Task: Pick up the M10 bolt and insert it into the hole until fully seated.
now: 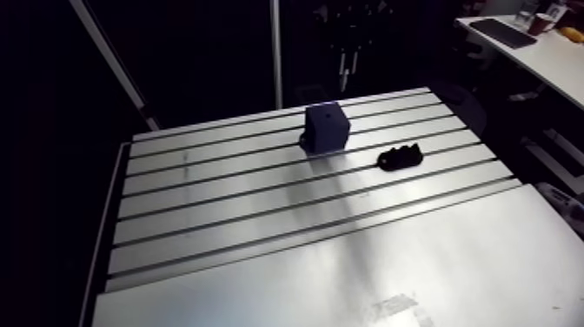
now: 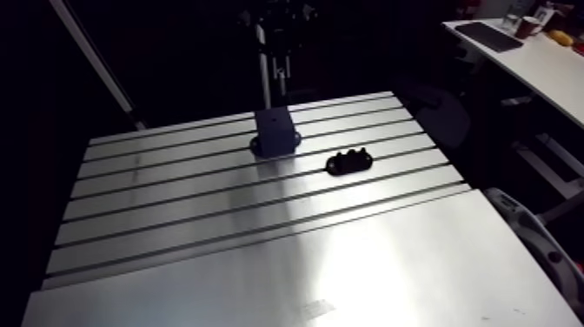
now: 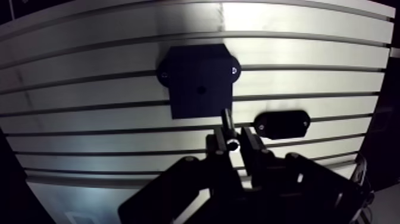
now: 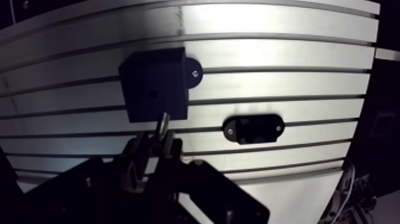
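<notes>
The claw (image 3: 233, 138) is pinching the bolt (image 3: 227, 122). In the wrist view its two fingers (image 3: 218, 145) stand a little apart, with the bolt pressed between their tips. The bolt's shank juts out ahead of the fingertips, tilted slightly, and a small bright glint shows on the metal between the pads. So the task's thing is off the desk (image 3: 89, 113) and in the claw's grip.

Straight ahead of the claw sits the block (image 3: 199, 80), dark blue, with a flat base whose ears stick out on two sides, each ear showing a pale screw head. The hole (image 3: 202, 90) is a small dark spot on the block's upper face, ahead of the bolt's tip. The tip lines up with the block's edge nearest the claw. Whether it touches the block or hangs above it cannot be told.

The holder (image 3: 281, 124), a black oval piece with a screw at each end, lies on the desk beside the block, just ahead of the claw and off to one side. Block and holder are near each other but apart.

In the arm view the block stands upright on the slotted part of the desk, and the holder (image 1: 401, 157) lies flat next to it. The claw there is too dim to read.
</notes>
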`<move>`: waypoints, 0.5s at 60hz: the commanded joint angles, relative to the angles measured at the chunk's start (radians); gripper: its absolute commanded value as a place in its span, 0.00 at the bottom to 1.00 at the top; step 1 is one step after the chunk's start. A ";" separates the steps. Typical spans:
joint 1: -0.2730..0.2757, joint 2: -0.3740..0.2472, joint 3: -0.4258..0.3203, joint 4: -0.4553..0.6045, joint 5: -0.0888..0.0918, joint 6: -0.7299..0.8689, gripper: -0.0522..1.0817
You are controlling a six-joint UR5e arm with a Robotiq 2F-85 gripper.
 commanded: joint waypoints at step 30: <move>0.025 0.045 0.003 -0.036 -0.003 0.038 0.99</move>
